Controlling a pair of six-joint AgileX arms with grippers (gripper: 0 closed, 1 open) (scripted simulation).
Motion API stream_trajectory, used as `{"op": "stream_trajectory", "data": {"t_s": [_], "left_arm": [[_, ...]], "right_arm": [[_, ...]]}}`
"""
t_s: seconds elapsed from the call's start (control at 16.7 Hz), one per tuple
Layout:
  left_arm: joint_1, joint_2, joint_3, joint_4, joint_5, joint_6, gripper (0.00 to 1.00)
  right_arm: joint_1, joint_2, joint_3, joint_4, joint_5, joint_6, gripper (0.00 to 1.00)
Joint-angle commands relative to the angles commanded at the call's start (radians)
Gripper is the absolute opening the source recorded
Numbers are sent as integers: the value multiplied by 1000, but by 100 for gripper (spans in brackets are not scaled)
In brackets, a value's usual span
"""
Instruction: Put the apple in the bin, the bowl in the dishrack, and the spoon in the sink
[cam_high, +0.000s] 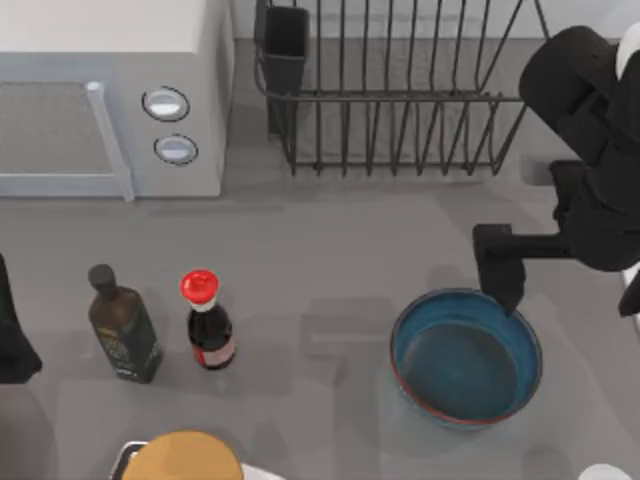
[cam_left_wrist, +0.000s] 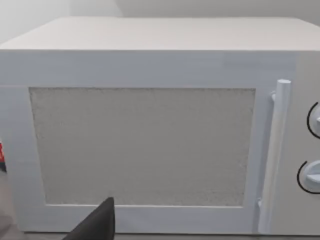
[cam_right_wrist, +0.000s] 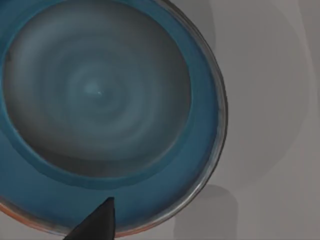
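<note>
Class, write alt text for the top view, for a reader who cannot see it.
The right end effector hangs at the far rim of the blue bowl on a grey table, below the black dishrack. A microwave and two bottles stand left.

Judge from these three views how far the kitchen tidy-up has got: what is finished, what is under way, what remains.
Nothing looks finished. The dishrack holds no dishes, and the bowl sits on the table in front of it. Under way: the right tool hangs over the bowl's far rim, its wrist view looking down into the bowl. The left arm idles at the table's left edge, facing the microwave. Racking the bowl remains, as do the apple and spoon steps.
</note>
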Motion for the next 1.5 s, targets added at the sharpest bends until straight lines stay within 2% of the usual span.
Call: {"op": "stream_trajectory", "data": {"t_s": [0.36, 0.84, 1.14, 1.5], "left_arm": [[0, 0, 0, 0, 0, 0, 100], [0, 0, 0, 0, 0, 0, 100], [0, 0, 0, 0, 0, 0, 100], [0, 0, 0, 0, 0, 0, 100]], "right_arm": [[-3, 10, -35, 41, 0, -2, 100], [3, 119, -257, 380, 0, 5, 100], [3, 127, -271, 397, 0, 5, 100], [3, 127, -271, 397, 0, 5, 55]]}}
